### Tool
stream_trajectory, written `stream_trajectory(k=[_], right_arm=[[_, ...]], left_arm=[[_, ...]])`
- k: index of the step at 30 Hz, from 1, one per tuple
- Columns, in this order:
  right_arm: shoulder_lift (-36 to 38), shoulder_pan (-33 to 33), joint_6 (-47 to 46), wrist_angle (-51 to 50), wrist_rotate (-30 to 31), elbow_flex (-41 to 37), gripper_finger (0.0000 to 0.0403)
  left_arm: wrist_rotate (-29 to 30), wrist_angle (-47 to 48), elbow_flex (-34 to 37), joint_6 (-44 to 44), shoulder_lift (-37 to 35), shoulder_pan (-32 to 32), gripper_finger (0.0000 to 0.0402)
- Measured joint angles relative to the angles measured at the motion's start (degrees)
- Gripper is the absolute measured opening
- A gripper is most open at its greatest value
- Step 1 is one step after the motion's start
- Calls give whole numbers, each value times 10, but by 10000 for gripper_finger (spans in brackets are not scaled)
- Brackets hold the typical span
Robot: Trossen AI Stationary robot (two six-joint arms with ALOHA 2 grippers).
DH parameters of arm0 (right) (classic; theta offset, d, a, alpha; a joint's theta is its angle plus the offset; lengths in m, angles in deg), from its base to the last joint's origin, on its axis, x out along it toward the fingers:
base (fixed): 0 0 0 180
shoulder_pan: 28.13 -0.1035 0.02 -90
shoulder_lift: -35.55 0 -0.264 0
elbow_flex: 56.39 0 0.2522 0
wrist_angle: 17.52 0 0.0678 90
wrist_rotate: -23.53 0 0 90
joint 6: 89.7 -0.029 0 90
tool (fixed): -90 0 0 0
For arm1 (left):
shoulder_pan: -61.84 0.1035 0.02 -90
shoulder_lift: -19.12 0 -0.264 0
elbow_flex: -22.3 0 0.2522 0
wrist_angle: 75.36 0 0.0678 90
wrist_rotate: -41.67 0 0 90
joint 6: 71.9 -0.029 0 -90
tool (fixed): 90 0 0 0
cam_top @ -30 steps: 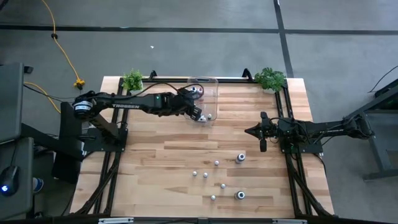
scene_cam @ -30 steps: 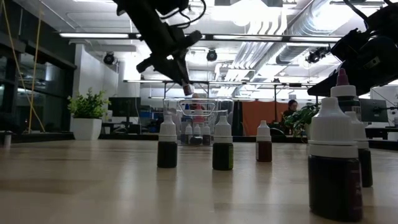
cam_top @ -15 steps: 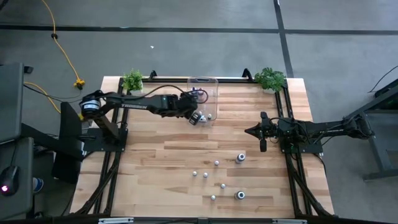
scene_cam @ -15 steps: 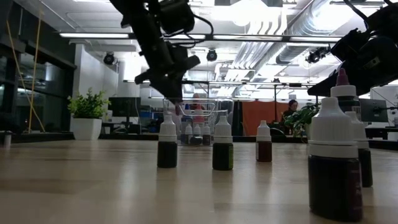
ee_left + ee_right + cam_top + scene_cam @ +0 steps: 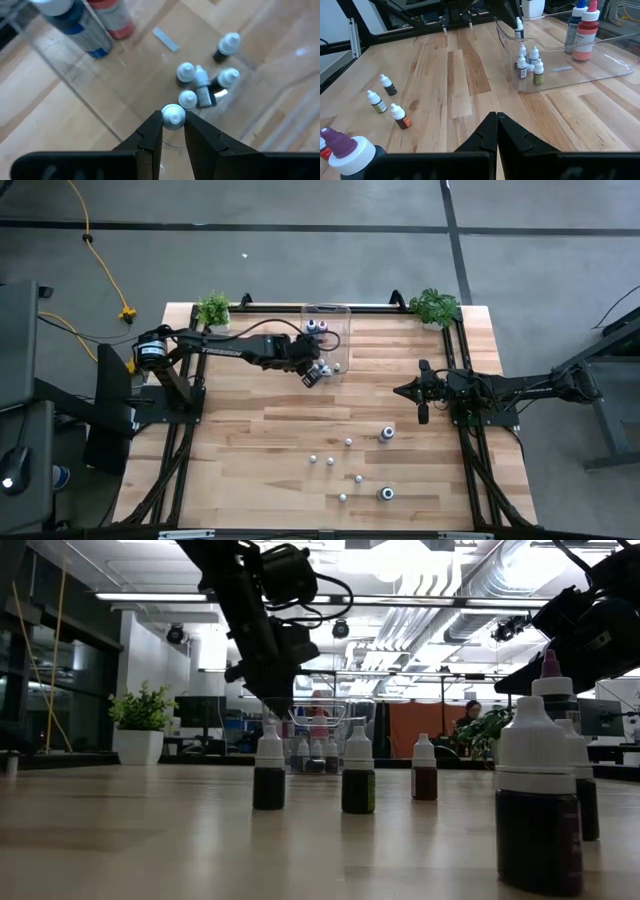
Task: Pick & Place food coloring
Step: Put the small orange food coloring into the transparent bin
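My left gripper (image 5: 314, 372) (image 5: 173, 125) is over the near left corner of the clear bin (image 5: 340, 320), shut on a tiny white-capped food coloring bottle (image 5: 173, 117) (image 5: 518, 28). Several more tiny bottles (image 5: 200, 85) (image 5: 526, 62) stand or lie on the bin floor beside it. Two larger bottles, blue and red (image 5: 581, 30) (image 5: 316, 327), stand at the bin's far end. Several small bottles (image 5: 340, 465) (image 5: 387, 100) and two larger ones (image 5: 386, 434) (image 5: 386, 494) stand on the near half of the table. My right gripper (image 5: 412, 391) (image 5: 496, 122) waits shut above the table's right side. My left gripper pinches the tiny bottle by its white cap (image 5: 173, 111) between its two fingertips (image 5: 155, 125), coming from above and pointing down. The bottle hangs upright below the fingers inside the bin. Whether its base touches the bin floor I cannot tell.
Two small potted plants (image 5: 213, 309) (image 5: 434, 306) stand at the table's far corners. A dark frame rail (image 5: 470, 380) runs along the right side under my right arm. Bare wood lies between the bin and the bottles on the near half (image 5: 280, 420).
My left gripper, still shut on the bottle, has moved down and a little toward the table's left, from over the bin's near end to its near left corner.
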Motion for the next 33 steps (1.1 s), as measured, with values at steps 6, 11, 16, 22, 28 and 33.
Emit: stream_trajectory(k=[6, 11, 16, 22, 28, 33], right_arm=[[0, 0, 0, 0, 0, 0, 0], [0, 0, 0, 0, 0, 0, 0], [0, 0, 0, 0, 0, 0, 0], [0, 0, 0, 0, 0, 0, 0], [0, 0, 0, 0, 0, 0, 0], [0, 0, 0, 0, 0, 0, 0]], left_arm=[[-14, -2, 0, -32, 0, 0, 69], [-18, -2, 0, -32, 0, 1, 69], [-49, -2, 0, -26, 0, 13, 69], [-79, -2, 0, 0, 0, 36, 69], [-79, -7, 0, -21, 0, 39, 69], [-80, -21, 0, -51, 0, 39, 69]])
